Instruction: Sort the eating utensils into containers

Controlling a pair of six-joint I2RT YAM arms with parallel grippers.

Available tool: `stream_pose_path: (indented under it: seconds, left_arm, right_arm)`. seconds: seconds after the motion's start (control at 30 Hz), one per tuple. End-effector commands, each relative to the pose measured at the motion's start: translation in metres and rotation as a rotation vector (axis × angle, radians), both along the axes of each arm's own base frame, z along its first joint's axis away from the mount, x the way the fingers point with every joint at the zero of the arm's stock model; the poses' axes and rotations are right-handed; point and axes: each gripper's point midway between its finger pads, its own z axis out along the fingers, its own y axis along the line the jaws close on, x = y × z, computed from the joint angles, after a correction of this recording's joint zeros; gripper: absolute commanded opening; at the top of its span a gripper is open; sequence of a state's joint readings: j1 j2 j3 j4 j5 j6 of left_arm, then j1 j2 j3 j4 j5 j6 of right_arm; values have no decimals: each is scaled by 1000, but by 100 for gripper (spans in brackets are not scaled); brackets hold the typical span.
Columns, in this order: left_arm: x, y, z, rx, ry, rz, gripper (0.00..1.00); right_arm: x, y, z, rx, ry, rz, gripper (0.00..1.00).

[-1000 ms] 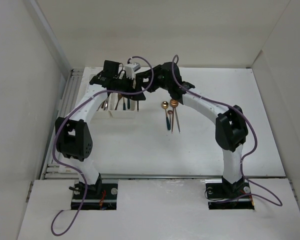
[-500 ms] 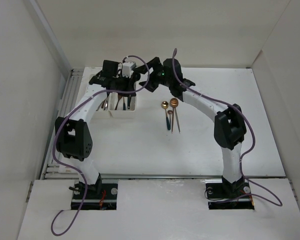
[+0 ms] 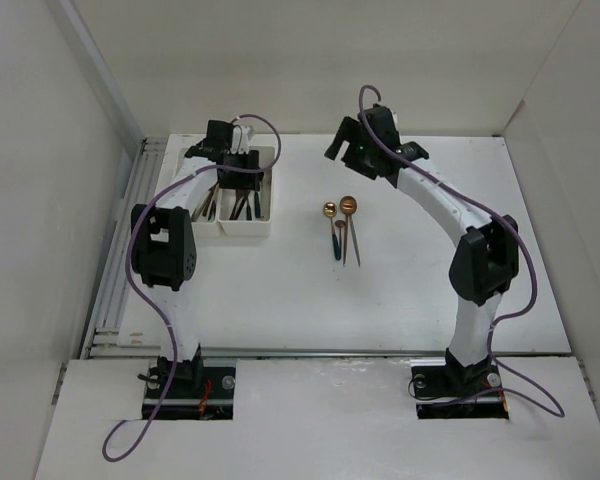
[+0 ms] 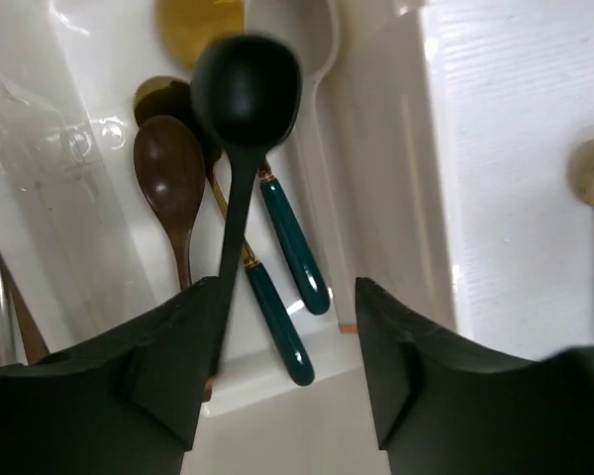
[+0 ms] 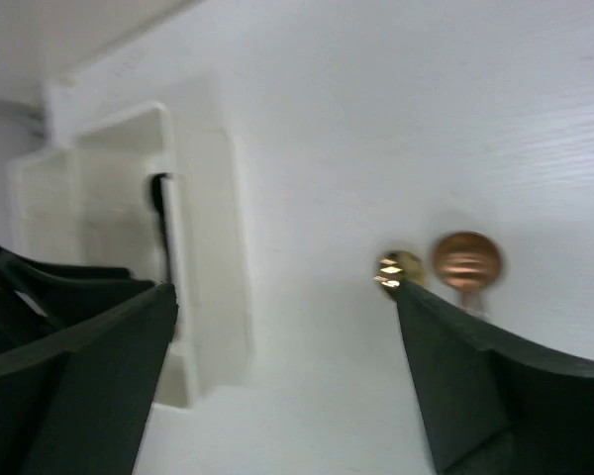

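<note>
Two joined white trays [image 3: 246, 231] stand at the back left. The right tray [image 4: 396, 148] holds several spoons: a black one [image 4: 244, 87], a brown one [image 4: 168, 168] and teal-handled ones [image 4: 292, 252]. My left gripper [image 3: 237, 168] hovers over this tray, open [image 4: 287, 297]; the black spoon's handle runs behind its left finger [image 4: 178, 356]. A gold-headed spoon [image 3: 328, 210], a copper spoon [image 3: 348, 205] and a teal handle [image 3: 337, 240] lie on the table. My right gripper [image 3: 338, 143] is open and empty [image 5: 285, 292], above and behind them.
The left tray holds more utensils [image 3: 210, 205]. In the blurred right wrist view the tray [image 5: 213, 257] is at left and the gold [image 5: 398, 267] and copper [image 5: 465, 259] spoon heads at right. White walls enclose the table; a slotted rail [image 3: 130, 220] runs along its left edge.
My right gripper has pulled away from the tray, moving right, now empty. My left arm has swung its elbow in; its gripper stays over the right tray.
</note>
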State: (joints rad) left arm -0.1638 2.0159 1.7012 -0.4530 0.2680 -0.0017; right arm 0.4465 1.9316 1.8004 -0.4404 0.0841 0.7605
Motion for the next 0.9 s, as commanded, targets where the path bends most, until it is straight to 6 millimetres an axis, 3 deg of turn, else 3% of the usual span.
stream_pose_path:
  seconds: [0.0,0.07,0.1,0.13,0.2,0.23,0.4,0.5,0.67,0.77,0.87]
  left_arm:
    - [9,5,23,43,-54,31,55]
    - [10,9,28,57,-68,45,59]
    - [13,12,31,73,-80,60,60]
    - [13,14,39,79,-97,69,61]
    - [13,21,56,103,-135,86,61]
    - [15,22,66,105,-157,93,63]
    - [12,34,109,136,-249,136,71]
    - [8,54,138,162,-305,198,72]
    - [5,84,150,181,-326,279,72]
    - [1,87,143,180,-306,279,72]
    - [-4,88,136,184,-290,277,72]
  right_arm:
    - [-44,-46,-68,-364,209,42,88]
    - [-60,-52,-89,-389,265,66,71]
    - [-67,-50,-96,-376,277,85,51]
    - [-78,-53,-115,-381,309,97,43]
    - [-87,-50,-116,-343,302,116,33]
    - [-93,-42,-119,-318,307,138,31]
    - [-97,-41,-148,-325,359,141,30]
    - [-96,-34,-155,-325,373,159,30]
    - [-97,-23,-155,-325,360,179,30]
    - [-99,-14,-154,-324,349,198,32]
    - [-98,-9,-168,-346,374,216,33]
